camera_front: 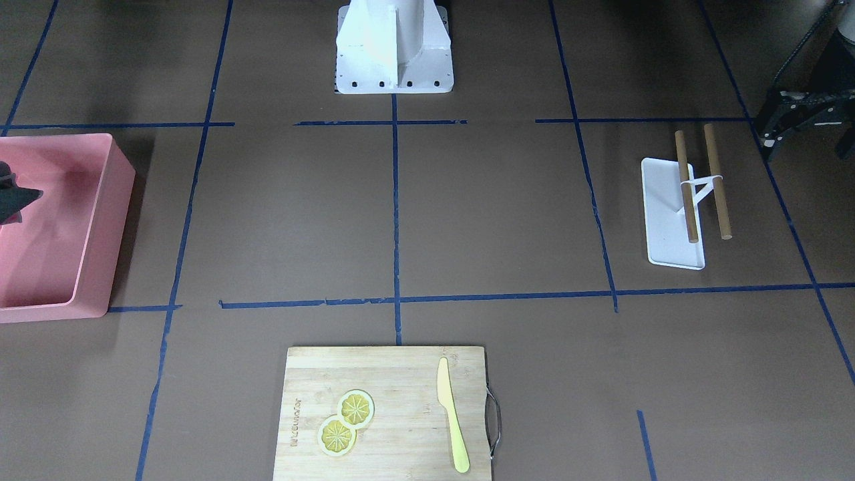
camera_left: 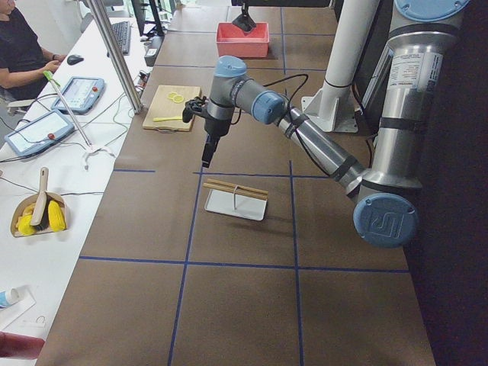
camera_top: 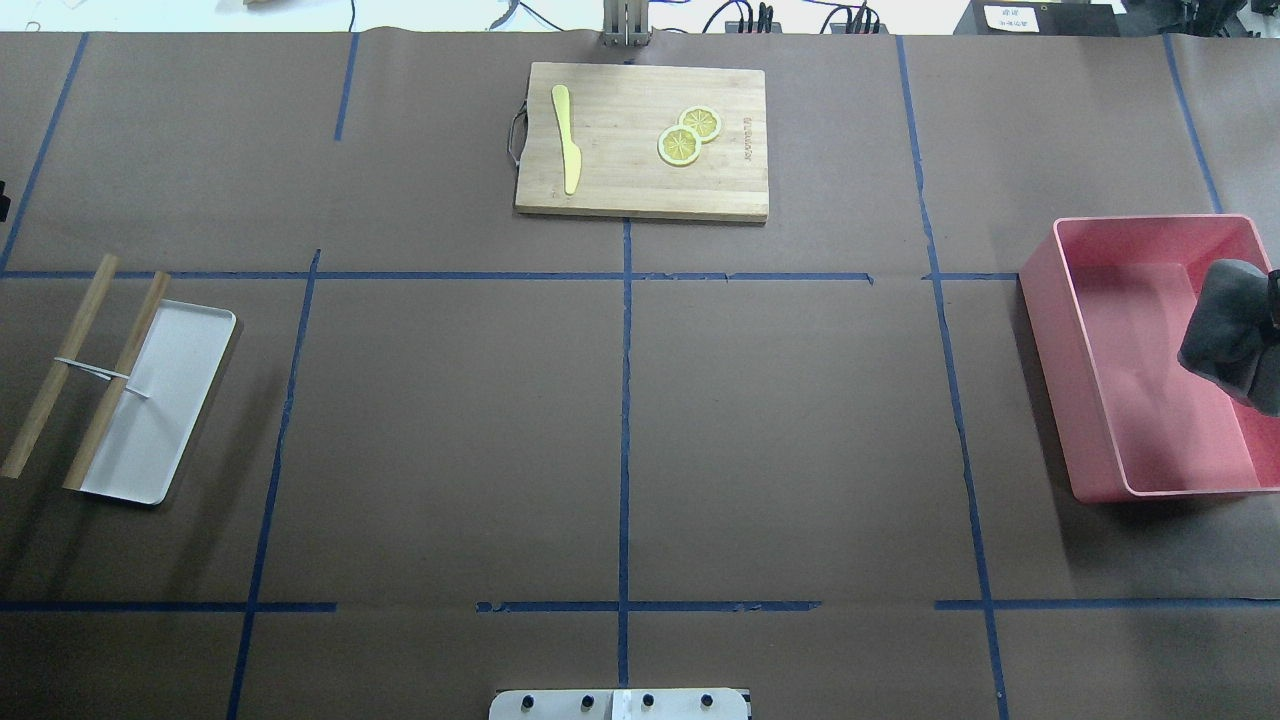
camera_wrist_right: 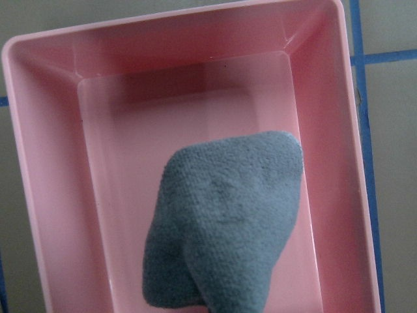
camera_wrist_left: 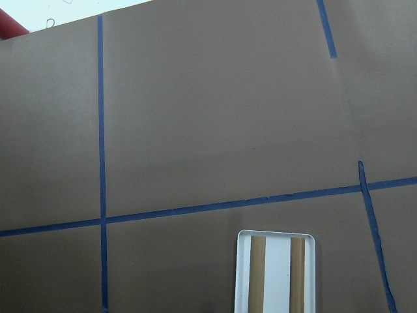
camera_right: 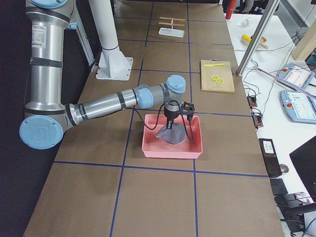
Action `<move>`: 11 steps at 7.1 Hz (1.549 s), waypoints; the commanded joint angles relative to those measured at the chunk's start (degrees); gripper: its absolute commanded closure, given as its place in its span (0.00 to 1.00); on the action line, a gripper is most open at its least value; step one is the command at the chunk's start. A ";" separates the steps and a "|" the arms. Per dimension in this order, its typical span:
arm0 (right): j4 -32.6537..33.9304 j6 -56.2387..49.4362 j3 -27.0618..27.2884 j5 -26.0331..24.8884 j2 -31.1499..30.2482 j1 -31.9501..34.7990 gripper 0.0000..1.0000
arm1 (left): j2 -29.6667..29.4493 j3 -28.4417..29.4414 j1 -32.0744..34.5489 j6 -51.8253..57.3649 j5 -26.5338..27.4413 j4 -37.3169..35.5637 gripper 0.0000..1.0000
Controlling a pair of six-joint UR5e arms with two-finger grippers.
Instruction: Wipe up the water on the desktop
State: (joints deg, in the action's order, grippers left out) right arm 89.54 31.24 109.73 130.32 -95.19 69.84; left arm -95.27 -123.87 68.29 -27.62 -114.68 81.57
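The desktop (camera_top: 780,420) is a wide dark-brown surface with blue tape lines; I see no wet patch on it. My right gripper (camera_right: 169,126) hangs over the pink bin (camera_top: 1060,380) at the table's right end, shut on a grey cloth (camera_wrist_right: 221,222). The cloth dangles above the bin's floor; the fingers are hidden by it in the wrist view. The cloth also shows in the overhead view (camera_top: 1230,330). My left gripper (camera_left: 207,158) hangs above the table's left end, just beyond the white rack; it is wide open.
A white tray rack (camera_top: 170,400) with two wooden rods (camera_top: 50,370) stands at the left. A bamboo cutting board (camera_top: 640,190) at the far middle carries two lemon slices (camera_top: 680,145) and a yellow knife (camera_top: 567,140). The robot's white base (camera_front: 394,53) stands at the near edge.
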 commanded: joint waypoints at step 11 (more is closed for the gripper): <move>6.97 -32.11 -1.88 0.46 -2.98 18.05 0.00 | 3.07 29.03 20.83 41.51 -20.14 -0.09 0.00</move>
State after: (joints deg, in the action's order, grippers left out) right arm 95.73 2.50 109.05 130.89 -97.99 86.78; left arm -92.45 -96.50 88.59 13.22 -134.77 81.93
